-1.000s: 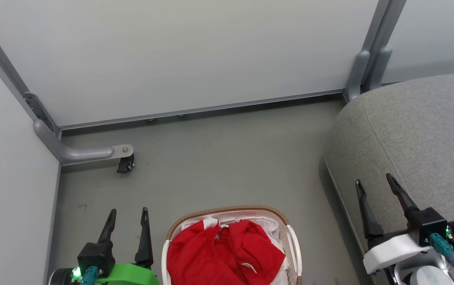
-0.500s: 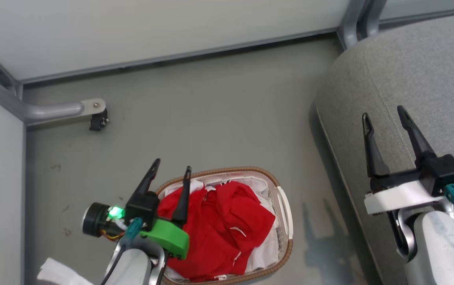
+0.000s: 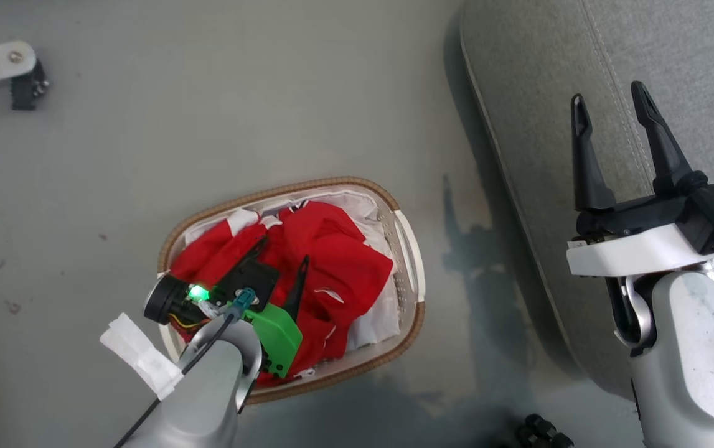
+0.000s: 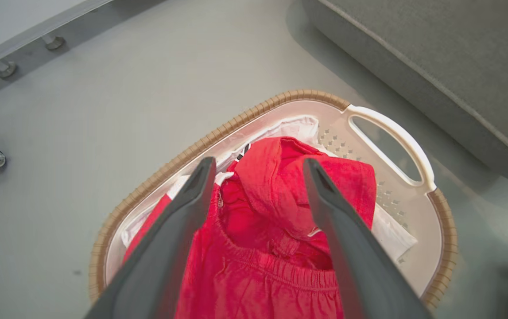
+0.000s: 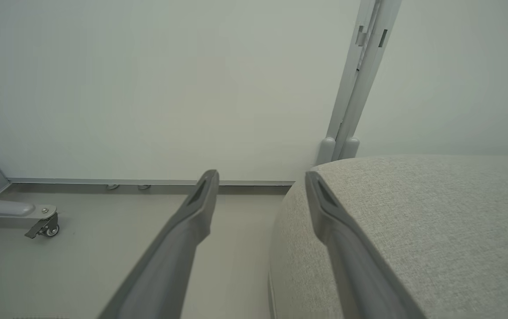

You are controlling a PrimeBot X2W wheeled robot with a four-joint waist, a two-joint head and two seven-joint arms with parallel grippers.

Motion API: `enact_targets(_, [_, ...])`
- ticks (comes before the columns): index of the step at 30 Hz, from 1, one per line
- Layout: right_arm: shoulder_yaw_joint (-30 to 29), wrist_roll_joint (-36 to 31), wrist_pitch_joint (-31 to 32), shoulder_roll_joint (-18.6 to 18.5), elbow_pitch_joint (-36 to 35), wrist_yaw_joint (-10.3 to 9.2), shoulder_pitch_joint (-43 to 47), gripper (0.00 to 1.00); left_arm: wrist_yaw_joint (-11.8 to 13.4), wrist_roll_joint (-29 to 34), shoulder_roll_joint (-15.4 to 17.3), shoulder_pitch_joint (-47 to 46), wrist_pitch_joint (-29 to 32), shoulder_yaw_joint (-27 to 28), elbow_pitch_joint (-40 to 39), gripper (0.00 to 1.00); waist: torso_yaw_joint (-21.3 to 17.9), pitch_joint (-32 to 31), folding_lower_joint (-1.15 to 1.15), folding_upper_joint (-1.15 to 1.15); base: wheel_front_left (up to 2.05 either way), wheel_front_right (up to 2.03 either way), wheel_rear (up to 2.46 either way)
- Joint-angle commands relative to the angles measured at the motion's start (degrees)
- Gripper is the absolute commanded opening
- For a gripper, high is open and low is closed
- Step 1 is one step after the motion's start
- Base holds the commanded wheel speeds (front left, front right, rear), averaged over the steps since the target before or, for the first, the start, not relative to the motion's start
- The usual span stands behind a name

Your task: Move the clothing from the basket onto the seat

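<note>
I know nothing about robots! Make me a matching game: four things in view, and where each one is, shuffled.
1 clothing
2 basket
3 left gripper
4 right gripper

a open, at the seat's edge
b on the floor beside the seat
c heaped in the basket
d open, over the clothing

Pairs: 1-c, 2-b, 3-d, 4-a

No legible text, label, brand, number or sign. White tags (image 3: 329,292) on the clothing (image 3: 344,261) are too small to read.
</note>
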Motion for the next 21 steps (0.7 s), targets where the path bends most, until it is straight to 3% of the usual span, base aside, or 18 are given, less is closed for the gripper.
enact_targets(1, [0.3,0.6,-0.1,-0.1,-0.4,-0.04,-1.3,1.0,0.1,-0.3,0.5,-2.0,0.0,-0.1,0.9,1.0,-7.2,9.1,-0.02,0.0,0.0,0.0,0.0])
enact_targets(9, [1.4,2.7,-0.1,-0.1,-1.4,-0.04,-3.3,1.0,1.2,-0.3,0.9,-6.1,0.0,-0.1,7.0,1.0,-9.7,14.0,-0.02,0.0,0.0,0.0,0.0])
enact_targets(17, [2.8,4.7,-0.1,-0.1,-1.5,-0.04,-3.6,1.0,5.7,-1.7,2.4,-8.0,0.0,2.6,9.0,1.0,-10.9,16.3,-0.02,0.0,0.0,0.0,0.0])
enact_targets(21, [3.6,5.4,-0.1,-0.1,-1.2,-0.04,-3.4,1.0,5.4,-1.8,3.0,-8.5,0.0,2.4,10.1,1.0,-11.4,16.6,-0.02,0.0,0.0,0.0,0.0])
